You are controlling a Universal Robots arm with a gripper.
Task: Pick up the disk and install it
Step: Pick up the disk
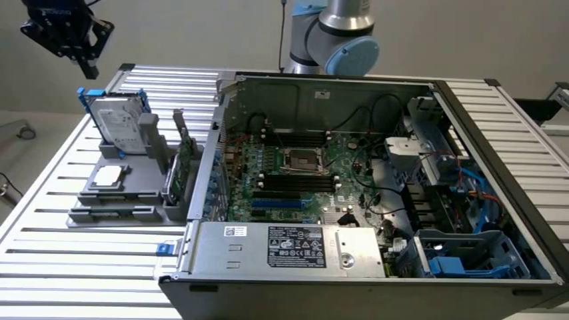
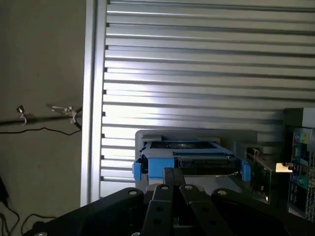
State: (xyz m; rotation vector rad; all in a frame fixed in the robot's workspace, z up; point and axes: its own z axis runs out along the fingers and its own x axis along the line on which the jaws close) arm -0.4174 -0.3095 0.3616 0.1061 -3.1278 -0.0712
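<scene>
disk [image 1: 120, 123]: stood on edge, leaning slightly, in the grey holder [image 1: 98, 197] near the far corner of the slatted table [image 1: 71, 267] on the exterior view's left, outside the open computer case [image 1: 294, 90]. judged stiff and fairly heavy for its size, metal faces slippery, electronics fragile; best taken by the blue carrier [image 2: 160, 164] along its upper edge, not by the flat faces. noted gripper [image 1: 89, 67] hanging above the disk, a little toward the table's far edge, well apart, touching nothing. saw fingers [image 2: 170, 178] pressed together, nothing held. in the wrist view, found carrier's top edge lined up beyond the fingertips.
</scene>
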